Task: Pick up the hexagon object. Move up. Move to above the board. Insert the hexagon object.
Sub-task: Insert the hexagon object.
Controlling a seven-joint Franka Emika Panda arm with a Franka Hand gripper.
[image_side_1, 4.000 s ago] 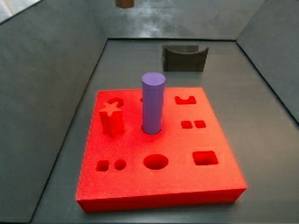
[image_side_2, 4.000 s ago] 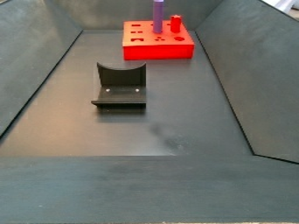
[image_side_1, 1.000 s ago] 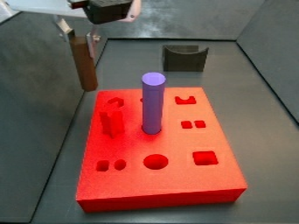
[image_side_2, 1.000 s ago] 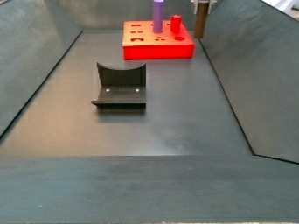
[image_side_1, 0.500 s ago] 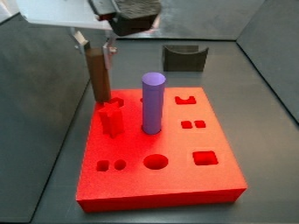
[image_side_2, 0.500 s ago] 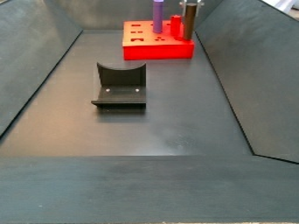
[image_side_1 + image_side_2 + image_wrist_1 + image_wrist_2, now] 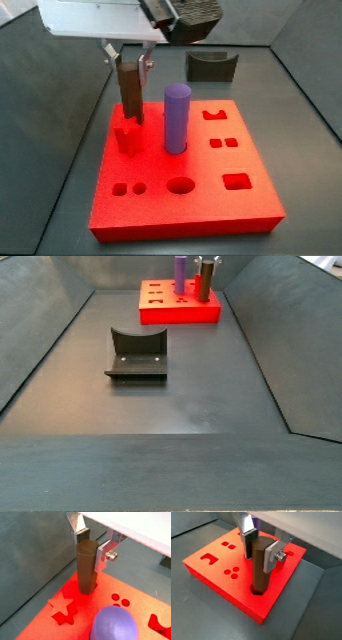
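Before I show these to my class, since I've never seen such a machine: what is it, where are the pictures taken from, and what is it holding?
It is a robot arm whose gripper has two flat silver fingers. Two pictures come from cameras on its wrist, looking down past the fingers; two come from cameras fixed beside the dark tray.

The fingers are shut on the hexagon object, a slim brown peg held upright. Its lower end meets the board, a red slab with shaped holes, at a hole near one corner; how deep it sits I cannot tell.

In a side view, a purple cylinder stands in the board beside the peg. A dark L-shaped fixture rests on the floor.
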